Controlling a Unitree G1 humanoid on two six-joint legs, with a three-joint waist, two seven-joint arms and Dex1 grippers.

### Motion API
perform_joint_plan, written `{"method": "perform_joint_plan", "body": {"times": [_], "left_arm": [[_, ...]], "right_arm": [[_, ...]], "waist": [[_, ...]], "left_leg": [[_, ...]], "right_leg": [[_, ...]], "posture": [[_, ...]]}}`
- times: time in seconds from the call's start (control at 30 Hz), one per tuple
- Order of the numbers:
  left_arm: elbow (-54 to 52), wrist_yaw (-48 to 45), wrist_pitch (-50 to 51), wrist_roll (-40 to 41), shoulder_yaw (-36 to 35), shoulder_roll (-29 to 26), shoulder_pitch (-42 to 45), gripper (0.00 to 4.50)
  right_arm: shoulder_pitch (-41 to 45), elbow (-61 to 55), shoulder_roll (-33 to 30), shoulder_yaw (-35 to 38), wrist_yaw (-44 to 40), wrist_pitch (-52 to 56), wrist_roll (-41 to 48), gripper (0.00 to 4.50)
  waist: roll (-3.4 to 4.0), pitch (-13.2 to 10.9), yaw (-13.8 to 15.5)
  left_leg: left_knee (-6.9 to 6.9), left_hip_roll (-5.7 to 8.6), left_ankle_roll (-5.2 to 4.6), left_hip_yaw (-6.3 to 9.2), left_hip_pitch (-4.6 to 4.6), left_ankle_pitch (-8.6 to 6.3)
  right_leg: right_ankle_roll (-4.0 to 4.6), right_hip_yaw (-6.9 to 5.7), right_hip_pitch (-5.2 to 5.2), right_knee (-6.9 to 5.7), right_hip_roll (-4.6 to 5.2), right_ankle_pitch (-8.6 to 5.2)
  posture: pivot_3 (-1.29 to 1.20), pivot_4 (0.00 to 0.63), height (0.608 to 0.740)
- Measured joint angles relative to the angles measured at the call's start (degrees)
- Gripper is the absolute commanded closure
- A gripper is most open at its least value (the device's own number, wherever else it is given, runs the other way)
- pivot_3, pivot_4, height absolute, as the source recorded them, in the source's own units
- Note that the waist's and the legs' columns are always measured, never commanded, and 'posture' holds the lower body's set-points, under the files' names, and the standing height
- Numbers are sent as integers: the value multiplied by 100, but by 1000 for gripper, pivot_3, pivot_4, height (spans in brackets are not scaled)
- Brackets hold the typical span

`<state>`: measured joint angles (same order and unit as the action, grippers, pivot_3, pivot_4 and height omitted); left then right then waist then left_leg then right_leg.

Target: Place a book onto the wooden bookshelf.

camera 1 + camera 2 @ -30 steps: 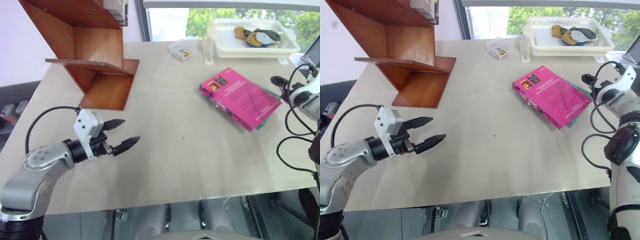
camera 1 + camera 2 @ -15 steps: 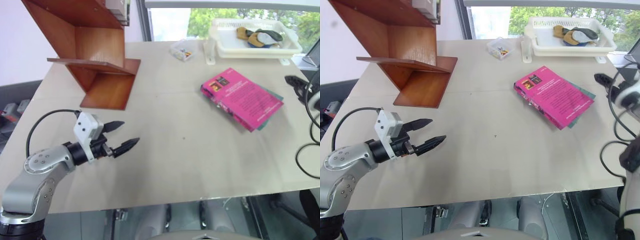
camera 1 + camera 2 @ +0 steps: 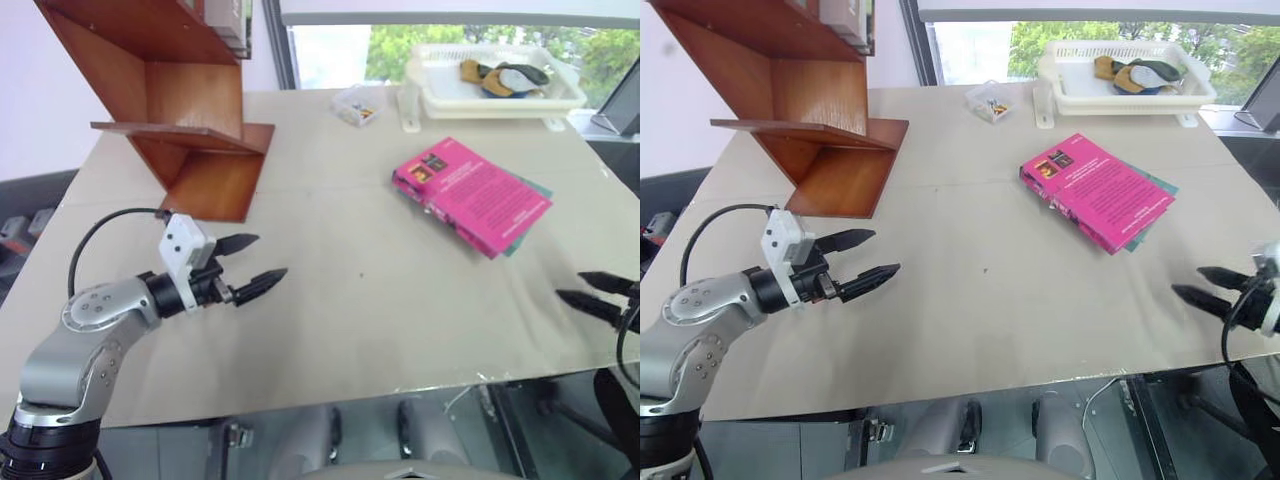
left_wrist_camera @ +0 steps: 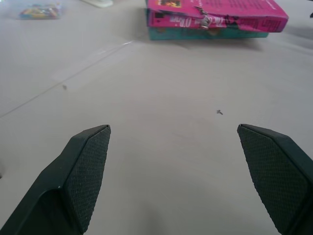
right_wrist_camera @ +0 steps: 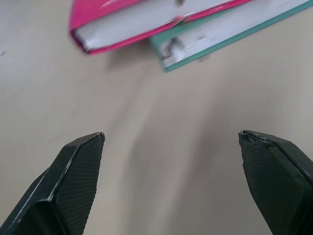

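Left arm: bent at the elbow over the table's (image 3: 330,330) left front part, the forearm reaching in from the left edge, roughly level and tipped slightly down.
Left gripper (image 3: 250,265): fingers spread wide with nothing between them, above bare tabletop, tips aimed across the table toward the right.
Right gripper (image 3: 1210,287): just inside the right edge near the front right corner, fingers wide apart and empty, tips pointing left and a little toward the far edge, where the books lie.
Book (image 3: 472,193): pink paperback lying flat, cover up, on the right half of the table, between the middle and the far right corner; well apart from both grippers.
Book's long axis: diagonal, running from the table's middle-far area toward the right edge; the end with the small dark picture is the one nearer the far edge.
Teal book (image 3: 530,215): under the pink one, touching it, its corner showing at the right-hand end.
Bookshelf (image 3: 190,120): stands at the far left corner, its slanted boards rising over a flat base.
White basket (image 3: 495,85): at the far right corner.
Small clear box (image 3: 357,105): near the far edge, between shelf and basket.
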<state>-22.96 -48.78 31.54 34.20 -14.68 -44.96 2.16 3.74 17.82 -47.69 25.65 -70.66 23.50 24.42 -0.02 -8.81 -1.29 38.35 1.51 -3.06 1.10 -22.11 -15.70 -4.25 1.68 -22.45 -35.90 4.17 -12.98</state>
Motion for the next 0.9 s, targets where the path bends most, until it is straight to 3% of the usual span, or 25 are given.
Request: {"method": "perform_joint_plan", "body": {"times": [0.17,0.4,0.9], "left_arm": [[116,-43,-57,-69,73,-2,94,72],[97,-3,-63,-86,37,0,-48,72],[93,34,-72,-138,38,2,0,72]], "right_arm": [[574,982,336,-743,399,-1701,-784,0],[1616,2368,685,-880,960,-2531,-1016,0],[1952,2203,1252,-1375,-4,-2629,-709,0]], "waist": [[-18,-10,16],[-30,-14,51],[-28,-14,29]], "left_leg": [[0,-8,0,-13,36,0],[-9,-13,6,7,23,-1],[-18,-12,10,20,16,-4]], "right_leg": [[23,9,30,2,-7,-12],[11,-6,22,6,20,2],[15,6,14,7,33,5]], "posture": [[0,150,740],[0,150,740],[0,150,740]]}}
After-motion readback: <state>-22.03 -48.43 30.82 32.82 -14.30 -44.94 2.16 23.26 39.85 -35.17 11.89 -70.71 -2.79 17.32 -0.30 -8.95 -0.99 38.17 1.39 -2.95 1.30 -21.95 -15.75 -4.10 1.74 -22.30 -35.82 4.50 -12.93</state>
